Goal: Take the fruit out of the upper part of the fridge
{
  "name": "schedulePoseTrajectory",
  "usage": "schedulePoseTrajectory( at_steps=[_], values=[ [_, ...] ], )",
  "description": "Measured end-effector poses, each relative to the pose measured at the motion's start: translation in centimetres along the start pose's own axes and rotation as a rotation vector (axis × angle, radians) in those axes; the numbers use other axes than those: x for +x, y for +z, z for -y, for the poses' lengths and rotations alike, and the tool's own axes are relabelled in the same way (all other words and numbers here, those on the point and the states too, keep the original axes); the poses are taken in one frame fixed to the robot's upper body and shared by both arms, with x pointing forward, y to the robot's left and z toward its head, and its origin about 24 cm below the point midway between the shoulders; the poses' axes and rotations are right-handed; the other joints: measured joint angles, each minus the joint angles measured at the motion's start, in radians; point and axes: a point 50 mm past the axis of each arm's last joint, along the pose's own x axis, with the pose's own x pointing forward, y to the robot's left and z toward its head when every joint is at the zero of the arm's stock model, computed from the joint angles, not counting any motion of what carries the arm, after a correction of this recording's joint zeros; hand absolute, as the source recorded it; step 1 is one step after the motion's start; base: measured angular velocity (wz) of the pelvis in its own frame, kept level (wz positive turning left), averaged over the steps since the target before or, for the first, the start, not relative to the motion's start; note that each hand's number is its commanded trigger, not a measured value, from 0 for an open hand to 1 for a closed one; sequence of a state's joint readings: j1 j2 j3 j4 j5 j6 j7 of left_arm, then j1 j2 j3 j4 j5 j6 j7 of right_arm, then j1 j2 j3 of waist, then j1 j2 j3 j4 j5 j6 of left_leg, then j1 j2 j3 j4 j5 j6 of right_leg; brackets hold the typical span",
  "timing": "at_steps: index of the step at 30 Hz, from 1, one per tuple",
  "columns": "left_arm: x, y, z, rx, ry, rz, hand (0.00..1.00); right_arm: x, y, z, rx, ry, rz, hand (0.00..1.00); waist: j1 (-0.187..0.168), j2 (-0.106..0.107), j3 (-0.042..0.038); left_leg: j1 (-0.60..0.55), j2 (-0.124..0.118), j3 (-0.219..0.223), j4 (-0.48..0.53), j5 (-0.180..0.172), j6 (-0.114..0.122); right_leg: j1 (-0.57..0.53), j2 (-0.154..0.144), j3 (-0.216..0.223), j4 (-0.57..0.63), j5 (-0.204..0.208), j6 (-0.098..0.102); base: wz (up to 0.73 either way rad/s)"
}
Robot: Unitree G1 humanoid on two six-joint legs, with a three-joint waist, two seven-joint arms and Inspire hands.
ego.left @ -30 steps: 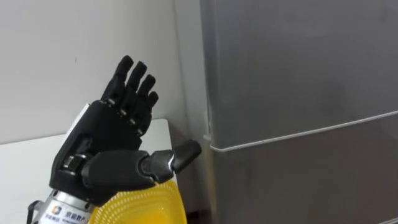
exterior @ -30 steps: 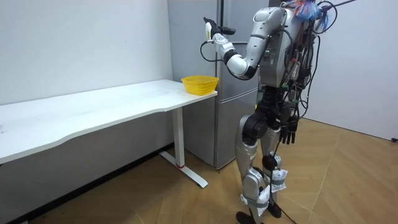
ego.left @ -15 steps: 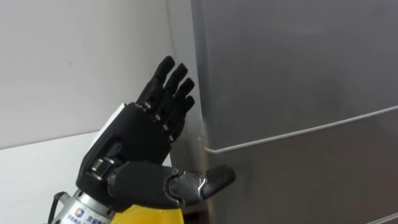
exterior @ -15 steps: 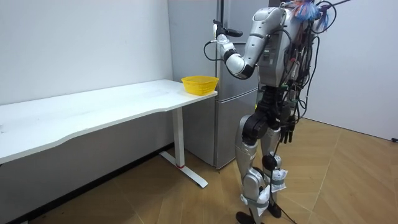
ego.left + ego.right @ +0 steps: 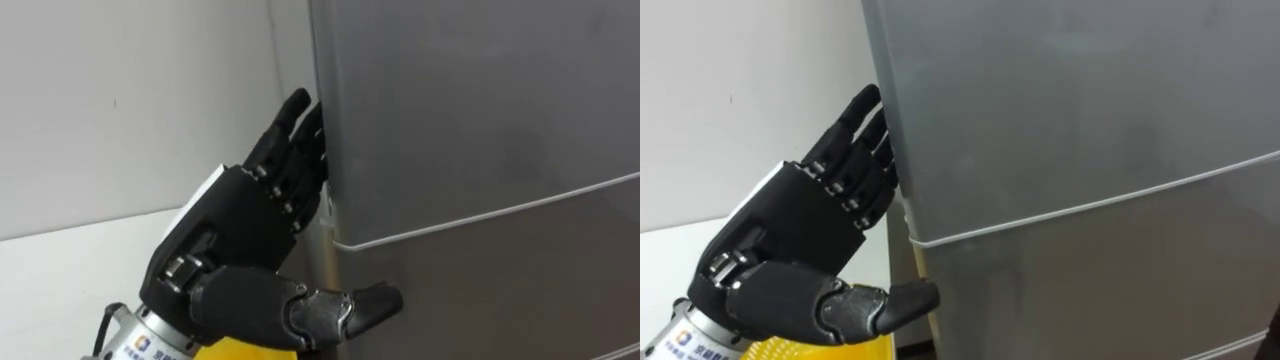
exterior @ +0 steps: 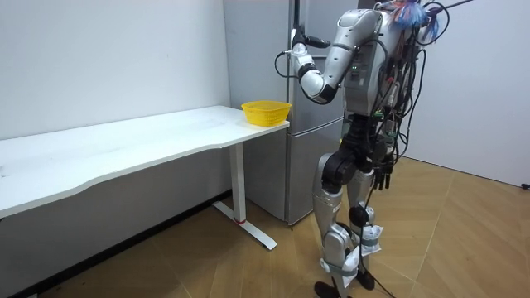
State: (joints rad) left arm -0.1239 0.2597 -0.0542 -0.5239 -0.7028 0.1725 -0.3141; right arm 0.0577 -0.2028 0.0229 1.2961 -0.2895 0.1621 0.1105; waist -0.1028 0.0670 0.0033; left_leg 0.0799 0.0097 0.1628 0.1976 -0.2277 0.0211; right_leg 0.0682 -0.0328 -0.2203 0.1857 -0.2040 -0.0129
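Since a moment ago the left hand [image 5: 235, 230] has slid rightward in the eye views, from open air in front of the white wall [image 5: 120, 90] to the left edge of the fridge [image 6: 310, 124]. Its fingers are straight and held close together, with the fingertips [image 5: 298, 103] touching or just short of the edge of the upper door [image 5: 480, 100], which is closed. The thumb [image 5: 360, 303] juts out sideways at lower centre, across the lower door [image 5: 500, 290]. The hand is matte black, jointed and hard-shelled. Both doors are flat, smooth, brushed grey panels, and a thin pale seam [image 5: 480, 213] between them slants up toward the right. A sliver of a yellow basket [image 5: 245, 350] shows at the bottom edge below the hand. In the room view the basket sits round on the far end of the long white table [image 6: 149, 136]. There the robot stands upright facing the fridge, its right hand [image 6: 383, 175] hanging beside its hip, too small to read.
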Motion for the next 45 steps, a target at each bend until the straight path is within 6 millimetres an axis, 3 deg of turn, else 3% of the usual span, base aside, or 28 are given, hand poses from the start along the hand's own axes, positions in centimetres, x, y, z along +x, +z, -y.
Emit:
schedulePoseTrajectory(
  at_steps=[1,3,4,13,15,16,23,45],
  values=[
    [0.0,0.0,0.0,0.000,-0.001,0.000,0.15,0.0,0.0,0.0,0.001,0.000,0.000,0.00,0.000,0.000,0.0000,0.000,0.000,0.000,0.000,0.000,0.000,0.000,0.000,0.000,0.000,0.000,0.000,0.00],
    [0.0,0.0,0.0,-0.001,-0.002,0.000,0.79,0.0,0.0,0.0,0.001,0.001,0.001,0.00,0.000,0.000,0.0000,0.000,0.000,0.000,0.000,0.000,0.000,0.000,0.000,0.000,0.000,0.000,0.000,0.00],
    [0.0,0.0,0.0,-0.001,-0.002,0.000,0.97,0.0,0.0,-0.1,-0.005,0.002,0.001,0.00,0.000,0.000,0.0000,0.000,0.000,0.000,0.000,0.000,0.000,0.000,0.000,0.000,0.000,0.000,0.000,0.00],
    [-0.1,0.3,-0.5,0.012,0.040,0.021,1.00,0.0,0.2,-0.1,-0.025,0.003,0.002,0.00,0.003,-0.003,0.0029,-0.003,-0.001,0.000,-0.001,0.000,0.000,0.002,-0.001,-0.002,-0.002,0.000,0.000,0.00],
    [0.0,0.1,-0.1,0.004,0.015,0.018,0.56,0.0,0.3,0.0,-0.025,0.003,0.005,0.00,0.000,-0.003,0.0029,-0.006,-0.001,0.000,-0.001,0.000,0.000,0.002,-0.001,-0.001,-0.001,0.000,0.000,0.00],
    [0.1,0.0,0.1,-0.001,0.006,0.014,0.03,0.0,0.3,0.0,-0.025,0.003,0.005,0.00,0.000,-0.003,0.0028,-0.005,-0.001,0.000,-0.001,0.000,0.000,0.002,-0.001,-0.001,-0.001,0.000,0.000,0.00],
    [0.4,-0.8,1.3,-0.029,-0.090,-0.015,0.00,0.0,0.2,0.0,-0.025,0.004,0.003,0.00,-0.002,0.000,0.0017,-0.003,0.000,0.001,-0.001,0.000,0.000,0.001,0.001,0.004,0.000,0.000,0.000,0.00],
    [0.3,-0.8,1.5,-0.029,-0.145,-0.015,0.00,0.0,-0.4,0.2,-0.024,0.008,-0.021,0.00,-0.005,-0.003,0.0031,0.001,0.000,0.002,-0.001,0.000,0.000,0.001,0.002,0.019,0.001,0.000,0.000,0.00]
  ],
)
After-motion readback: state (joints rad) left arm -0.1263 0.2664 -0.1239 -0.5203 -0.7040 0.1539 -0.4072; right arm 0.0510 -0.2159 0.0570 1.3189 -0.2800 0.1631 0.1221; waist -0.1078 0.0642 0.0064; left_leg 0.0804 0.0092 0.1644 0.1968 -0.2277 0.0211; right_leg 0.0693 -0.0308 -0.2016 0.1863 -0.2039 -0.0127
